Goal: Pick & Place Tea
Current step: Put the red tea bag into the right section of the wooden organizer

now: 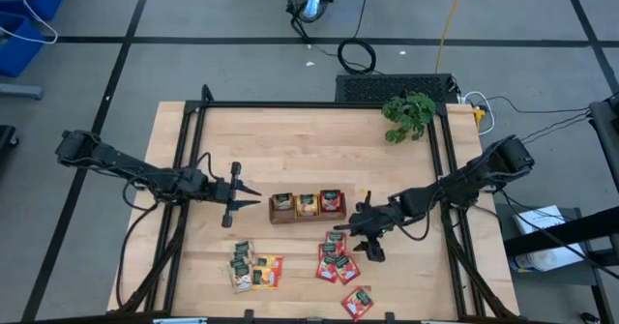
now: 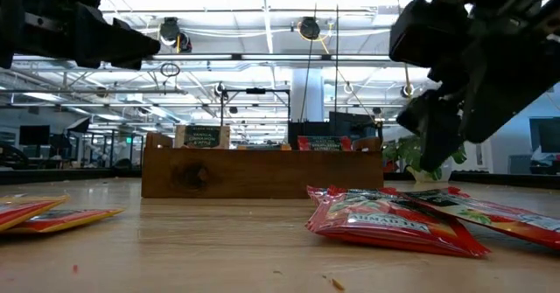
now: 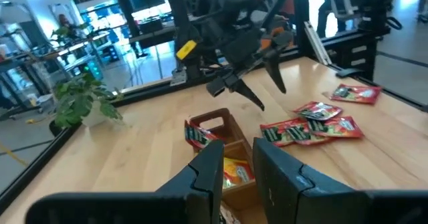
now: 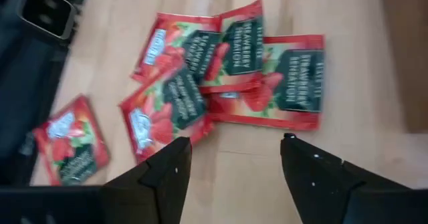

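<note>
The tea is small flat sachets. Several red ones (image 1: 337, 262) lie overlapping on the table just near of the long brown tray (image 1: 274, 216), and one more red one (image 1: 357, 303) lies by the near edge. Green and orange ones (image 1: 253, 269) lie in a heap at the near left. The tray holds a green (image 1: 281, 203), an orange (image 1: 308, 204) and a red sachet (image 1: 331, 202), standing upright. My right gripper (image 4: 234, 144) hangs open, slanting down, just above the red pile (image 4: 227, 77), touching nothing. My left gripper (image 3: 239, 154) points level at the tray's left end, its fingers a little apart with nothing between them.
A leafy green plant (image 1: 408, 113) stands at the table's far right corner. A black frame (image 1: 290, 105) runs round the table's edges. Bare wood lies between the tray and the far edge, and between the two sachet heaps.
</note>
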